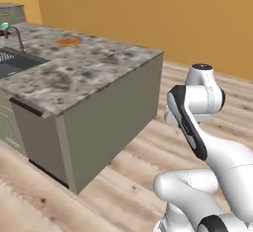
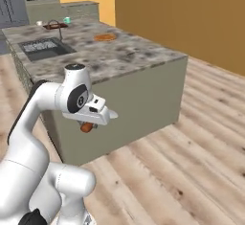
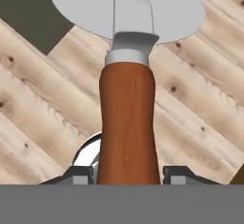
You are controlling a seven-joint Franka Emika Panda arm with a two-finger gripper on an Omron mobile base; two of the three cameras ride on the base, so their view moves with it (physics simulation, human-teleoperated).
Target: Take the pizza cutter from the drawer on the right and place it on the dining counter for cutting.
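Reddish-brown and filling the hand view, the handle of the pizza cutter [image 3: 127, 118] is sitting between the two dark fingertips [image 3: 82, 173], so you are looking at a pincer [image 3: 127, 175] clamped on that handle. Its silver wheel is pointing away from the hand, out over the plank floor [image 3: 200, 123], which suggests the tool is being carried low and blade-outward so the wheel is staying clear of the fingers.

From the right base view, you are seeing the pincer [image 2: 88, 125] hanging under the white wrist with a stub of the brown handle poking out, beside the olive-beige wall of the dining counter [image 2: 143, 56] and below its granite tabletop. The cutter is therefore in the air, not yet over the stone.

You are probably partway through the carry: the tool is in hand, and the lift onto the tabletop is what is left. A pizza [image 2: 105, 37] is lying farther along the granite, past the dark sink [image 2: 45, 48], so you are likely wanting to raise the hand well above the edge before reaching in, since the counter's corner is standing close to the wrist
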